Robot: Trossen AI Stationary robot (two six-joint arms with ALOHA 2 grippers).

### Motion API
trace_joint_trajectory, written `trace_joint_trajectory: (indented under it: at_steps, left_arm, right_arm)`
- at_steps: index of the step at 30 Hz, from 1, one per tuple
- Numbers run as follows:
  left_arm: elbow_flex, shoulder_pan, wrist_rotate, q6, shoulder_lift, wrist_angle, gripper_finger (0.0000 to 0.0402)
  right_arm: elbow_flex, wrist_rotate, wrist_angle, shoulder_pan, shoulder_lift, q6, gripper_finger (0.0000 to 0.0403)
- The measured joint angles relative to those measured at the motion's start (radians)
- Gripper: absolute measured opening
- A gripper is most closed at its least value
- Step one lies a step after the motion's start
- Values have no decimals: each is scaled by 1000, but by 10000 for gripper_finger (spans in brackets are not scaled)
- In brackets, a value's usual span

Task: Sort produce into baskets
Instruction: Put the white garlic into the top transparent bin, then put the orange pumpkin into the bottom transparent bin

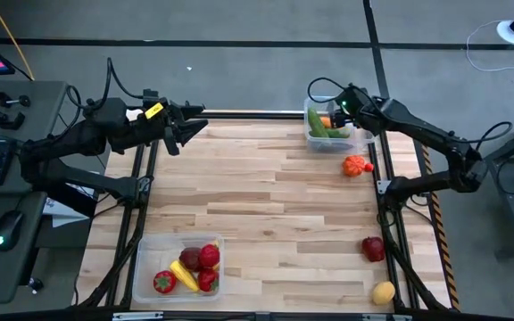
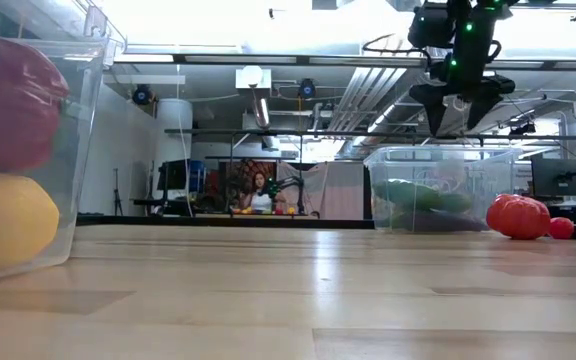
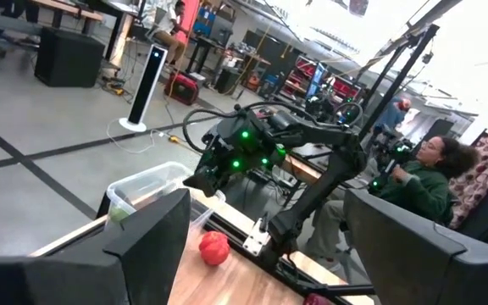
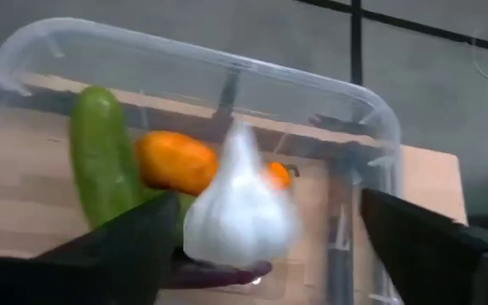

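The fingers of the right gripper (image 4: 252, 254) are spread wide over the tub at the upper right of the high view, and a white garlic (image 4: 240, 207) is seen between them, apparently let go and dropping; no grip on it can be made out. The far basket (image 1: 315, 134) is already stocked: a green cucumber (image 4: 100, 157) and an orange carrot (image 4: 176, 161) are lying inside, with the garlic just above them.

The fingers of the left gripper (image 1: 186, 132) are parted too, with nothing held, and the arm is parked at the upper left of the high view, clear of the work.

At the lower left, the near basket (image 1: 145, 254) is loaded with red pieces (image 1: 208, 257) and a yellow banana (image 1: 184, 275).

So a good share is judged done, but four pieces are left out on the table (image 1: 266, 223): an orange-red tomato (image 1: 356, 166) just beside the far basket, a small red ball right next to it, a dark red apple (image 1: 373, 248) at the lower right, and a yellow lemon (image 1: 383, 292) below it near the edge.

Little is seen in the way. The loose pieces are well apart from each other, except the tomato and the small red ball, though all four are close to the right arm's base, so a tight reach may be called for. In the left wrist view, a seated person (image 3: 426, 174) is seen beyond the table, well away from the arms.
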Motion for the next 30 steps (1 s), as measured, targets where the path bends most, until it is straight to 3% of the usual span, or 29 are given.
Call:
trace_joint_trajectory:
  at_steps: [2, 4, 9, 14, 18, 23, 27, 30]
  left_arm:
    - [0, 0, -1, 0, 0, 0, 301]
    - [0, 0, -1, 0, 0, 0, 300]
    - [0, 0, -2, 7, 0, 0, 300]
    - [0, 0, -3, 35, 0, 0, 301]
    - [0, 0, -3, 35, 0, 0, 300]
    - [0, 0, -3, 15, 0, 0, 300]
    - [0, 0, -3, 11, 0, 0, 300]
    - [0, -1, -3, 11, 0, 0, 300]
  right_arm:
    - [0, 36, 3, -5, 0, 27, 389]
    - [15, 47, -6, -16, 0, 53, 385]
    - [101, -94, -98, -10, -2, -8, 355]
    - [132, -172, -185, 117, -54, -23, 351]
    - [132, -147, -297, 290, -104, 161, 351]
    - [98, -19, -548, 477, -100, 471, 351]
    - [-65, -73, -515, 544, -107, 641, 351]
    - [-206, -118, -405, 552, -103, 662, 351]
